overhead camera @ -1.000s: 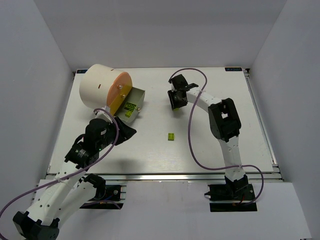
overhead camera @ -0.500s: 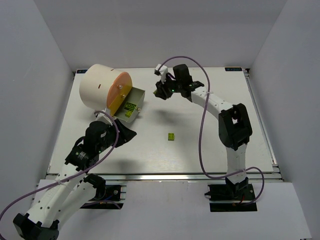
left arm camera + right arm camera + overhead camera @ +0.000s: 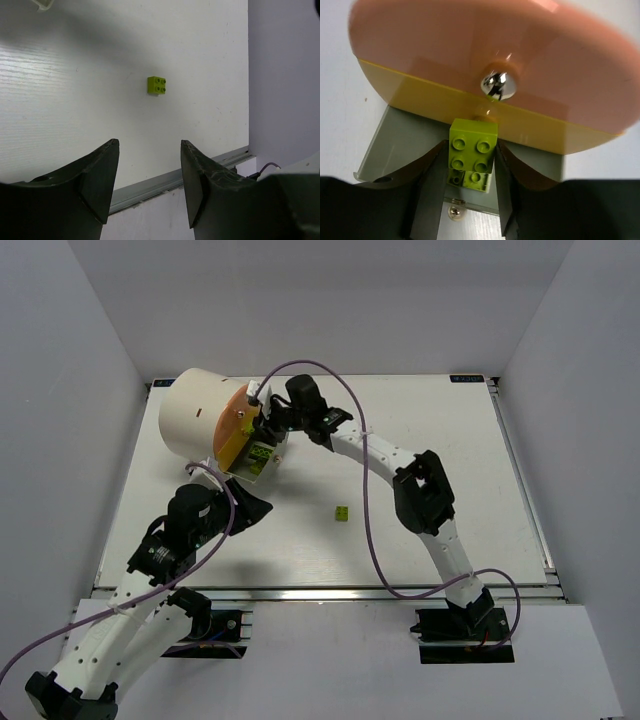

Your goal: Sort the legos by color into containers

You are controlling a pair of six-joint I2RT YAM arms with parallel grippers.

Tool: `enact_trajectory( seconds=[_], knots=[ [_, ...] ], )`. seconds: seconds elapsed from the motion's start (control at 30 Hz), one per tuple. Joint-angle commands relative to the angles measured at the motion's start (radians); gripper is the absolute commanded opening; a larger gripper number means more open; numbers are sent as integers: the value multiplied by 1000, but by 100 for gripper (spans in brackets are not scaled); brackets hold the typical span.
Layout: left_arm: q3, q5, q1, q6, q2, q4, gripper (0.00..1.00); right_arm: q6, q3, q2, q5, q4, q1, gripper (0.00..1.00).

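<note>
Your right fingers (image 3: 427, 200) are clamping a yellow-green lego brick (image 3: 473, 145) by its sides, studs facing the wrist camera, and holding it over the open tray (image 3: 377, 150) of the cream-white drum (image 3: 195, 410). The brick is sitting just under the drum's orange face (image 3: 470, 50) and its shiny knob (image 3: 496, 84). Another yellow-green brick (image 3: 470, 180) is lying in the tray directly below the held one. I cannot tell whether the two are touching.

Your left fingers (image 3: 95, 185) are standing apart with nothing between them, hanging over the white surface (image 3: 75, 100) near the front of the drum. A single yellow-green brick (image 3: 158, 85) is lying studs up on the surface beyond them, well apart from the tray and from both arms.
</note>
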Motion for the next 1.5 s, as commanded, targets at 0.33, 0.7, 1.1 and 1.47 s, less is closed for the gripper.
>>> enact_trajectory(
  seconds=[0.33,0.7,1.1,1.47],
  knots=[
    [7,65,2,-1,73,116,58,25,-19,-74,70,10,-24,69],
    [136,209,-69,56,531,233,34,284,-149,-280,114,-376,-288,0],
    [633,-33,-351,117,1109,-42,80,133,-579,-567,-234,-490,-635,81],
    [1000,-314,-446,128,1466,-300,79,134,-643,-636,-291,-481,-719,82]
  ],
)
